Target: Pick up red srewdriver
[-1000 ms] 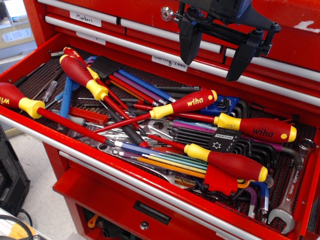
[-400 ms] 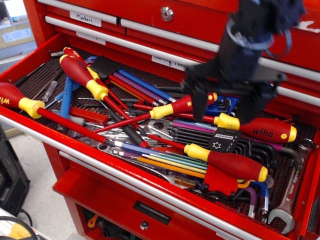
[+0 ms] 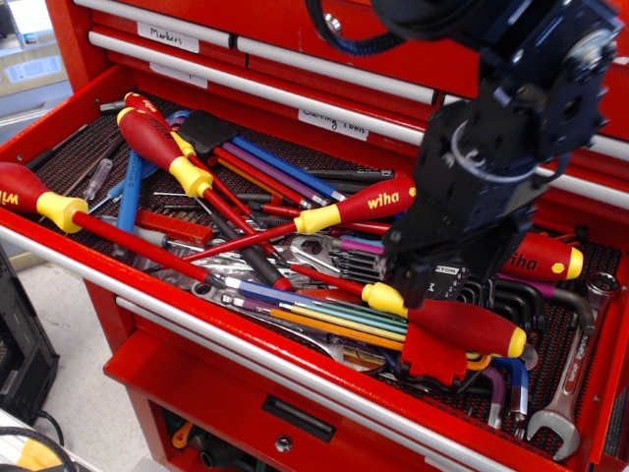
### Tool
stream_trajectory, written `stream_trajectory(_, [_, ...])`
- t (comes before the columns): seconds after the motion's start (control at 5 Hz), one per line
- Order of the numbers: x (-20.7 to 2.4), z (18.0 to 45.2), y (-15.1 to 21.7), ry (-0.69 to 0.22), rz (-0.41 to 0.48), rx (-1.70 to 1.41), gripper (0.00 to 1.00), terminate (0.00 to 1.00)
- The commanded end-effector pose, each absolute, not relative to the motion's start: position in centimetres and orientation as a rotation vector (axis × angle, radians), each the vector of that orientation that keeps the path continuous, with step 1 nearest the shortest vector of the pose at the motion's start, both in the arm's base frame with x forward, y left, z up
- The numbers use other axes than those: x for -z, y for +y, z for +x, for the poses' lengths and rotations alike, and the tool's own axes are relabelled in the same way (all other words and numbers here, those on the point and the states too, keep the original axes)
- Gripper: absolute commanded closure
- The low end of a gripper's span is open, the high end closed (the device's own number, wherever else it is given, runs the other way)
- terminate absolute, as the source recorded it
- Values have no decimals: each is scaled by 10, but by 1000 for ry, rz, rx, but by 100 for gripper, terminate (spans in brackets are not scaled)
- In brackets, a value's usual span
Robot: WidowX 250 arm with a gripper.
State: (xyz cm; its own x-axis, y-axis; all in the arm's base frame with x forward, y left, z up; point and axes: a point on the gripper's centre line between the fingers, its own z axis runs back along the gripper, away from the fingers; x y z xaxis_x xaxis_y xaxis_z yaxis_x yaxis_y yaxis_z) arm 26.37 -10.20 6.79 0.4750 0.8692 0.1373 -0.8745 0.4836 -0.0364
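The red srewdriver (image 3: 462,325) lies at the front right of the open drawer. It has a thick plain red handle, a yellow collar, a yellow butt end and a thin red shaft pointing left. My black gripper (image 3: 438,288) hangs directly over the collar end of its handle, fingers pointing down and spread apart, holding nothing. The fingertips (image 3: 403,292) are just above or touching the handle; I cannot tell which. The arm hides part of the tools behind it.
The red tool drawer (image 3: 295,359) is crowded. "wiha" screwdrivers lie at the centre (image 3: 369,204), right (image 3: 536,260) and far left (image 3: 25,189). Another red-and-yellow screwdriver (image 3: 157,146) lies at the back left. Hex keys (image 3: 491,290) and a wrench (image 3: 570,393) are at the right.
The gripper has come down from in front of the upper drawers, moving forward, to just over the red srewdriver's handle. The tools have not moved.
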Motion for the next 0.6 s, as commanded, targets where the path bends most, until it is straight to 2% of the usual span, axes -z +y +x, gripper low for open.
stream_trajectory(0.0, [-68, 276, -89, -80, -62, -1227, 0, 0])
stream_trajectory(0.4, [-42, 274, -92, -79, -126, -1303, 0, 0])
